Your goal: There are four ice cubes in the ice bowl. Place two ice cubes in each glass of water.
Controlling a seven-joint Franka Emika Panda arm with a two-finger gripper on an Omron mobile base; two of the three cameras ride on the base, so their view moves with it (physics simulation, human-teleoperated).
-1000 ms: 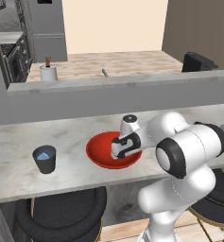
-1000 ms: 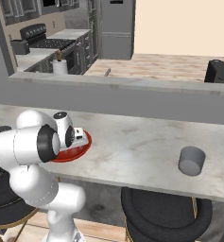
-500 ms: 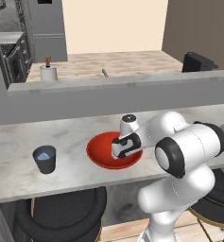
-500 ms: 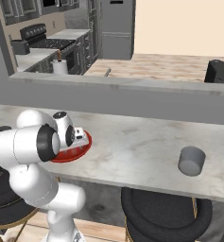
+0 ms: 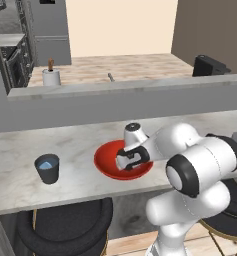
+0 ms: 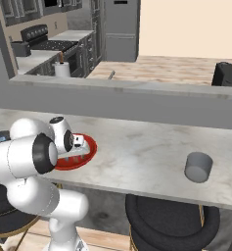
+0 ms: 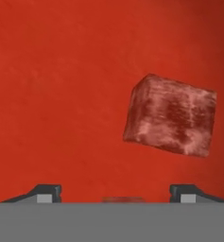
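Observation:
The glossy red ice bowl (image 5: 104, 165) (image 6: 91, 146) sits mid-counter, and my gripper (image 5: 126, 164) (image 6: 76, 154) reaches down into it. In the hand view the bowl's red floor (image 7: 61, 94) lies close below. One translucent ice cube (image 7: 170, 116) rests there, ahead and to the right of my gripper (image 7: 116, 193). The fingertips (image 7: 47, 191) stand wide apart, open, and I cannot tell what the thin sliver between them is. The dark slate glass (image 5: 47, 168) with bluish water stands left of the bowl. The lighter grey glass (image 6: 199, 166) stands far to the right.
A raised grey ledge (image 5: 115, 91) runs behind the counter. Beyond it stand a white cylinder with a brown top (image 5: 51, 76) (image 6: 62, 68) and a black box (image 5: 210, 65). Dark round stools (image 5: 65, 225) (image 6: 161, 215) sit under the counter's front edge.

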